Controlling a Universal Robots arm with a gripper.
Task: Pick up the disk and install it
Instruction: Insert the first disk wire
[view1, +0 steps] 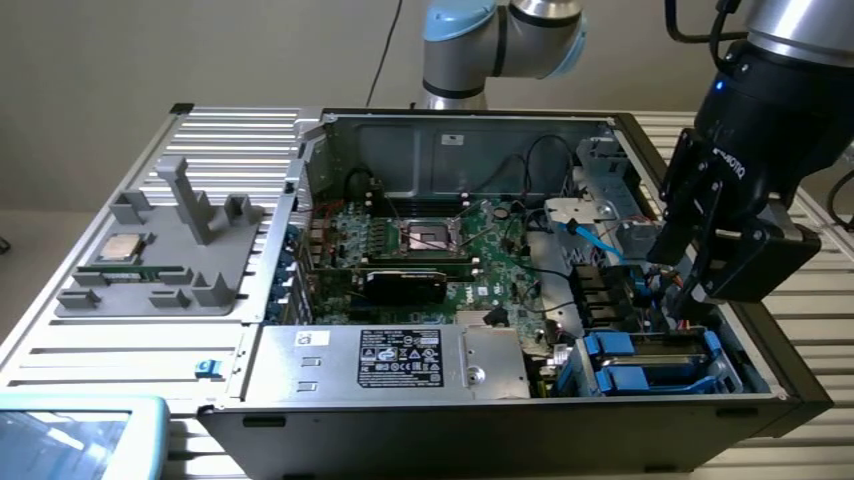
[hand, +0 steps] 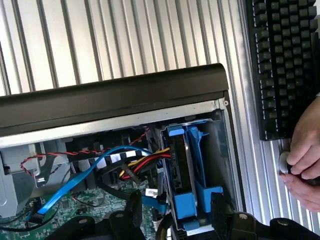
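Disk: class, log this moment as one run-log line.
disk: in drive bay at case corner, blue rails showing | gripper: over the bay, at the disk | grasp: cannot tell | other: hand beside keyboard

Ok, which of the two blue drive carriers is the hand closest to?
The upper blue carrier in the exterior view, down-left of the hand; the lower carrier sits farther off.

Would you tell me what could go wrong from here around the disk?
The blue cable and red-yellow wires lie right beside the disk; the tool might snag or pinch them. The disk sits close to the case wall, so a slight tilt could jam its blue rails. A hand rests beside the keyboard, near that wall; a swing of the arm could reach it.
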